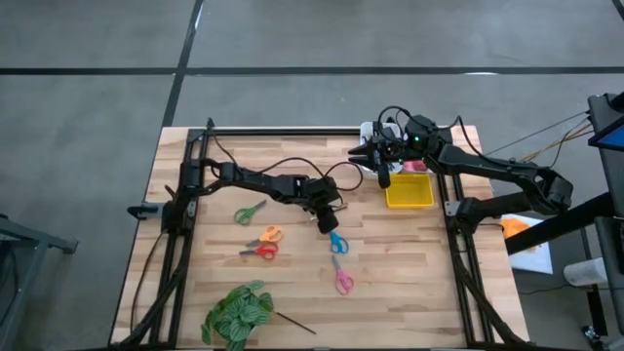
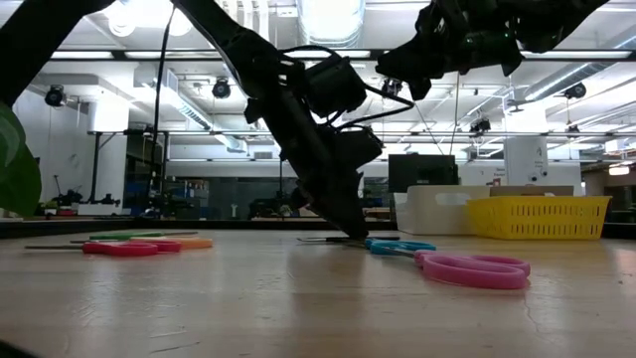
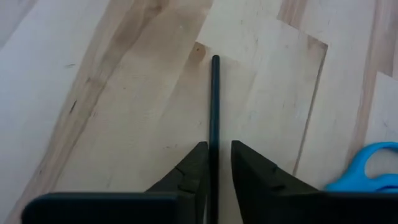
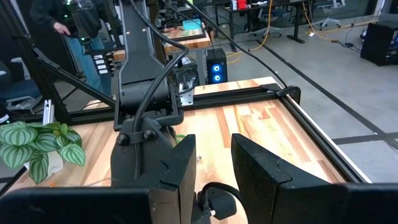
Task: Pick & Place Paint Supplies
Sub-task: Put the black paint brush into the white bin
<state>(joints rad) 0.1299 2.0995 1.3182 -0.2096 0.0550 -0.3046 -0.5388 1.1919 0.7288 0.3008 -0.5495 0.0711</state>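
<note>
At mid-counter [image 1: 292, 268] I am holding the left gripper [image 3: 216, 163] low, its jaws parted astride a thin dark brush [image 3: 214, 112] lying flat beside blue scissors [image 3: 367, 171], the jaws still opening, while the right gripper [image 1: 382, 161], nothing visibly in its parted jaws, is waiting above the yellow bin [image 1: 409, 191].

Pale striped-grain wood table [image 1: 409, 283], black rails. Scissors, plastic handles: green pair [image 1: 249, 213]; orange pair [image 1: 266, 235]; red pair [image 1: 259, 251]; blue pair [image 1: 337, 242]; pink pair [image 1: 342, 280]. Thin black brush handle [image 3: 214, 112]. Yellow mesh basket [image 1: 409, 191]; white bin [image 2: 429, 211]. Green plant w/ pale-striped leaves [image 1: 234, 314]. Both arms dark.
</note>
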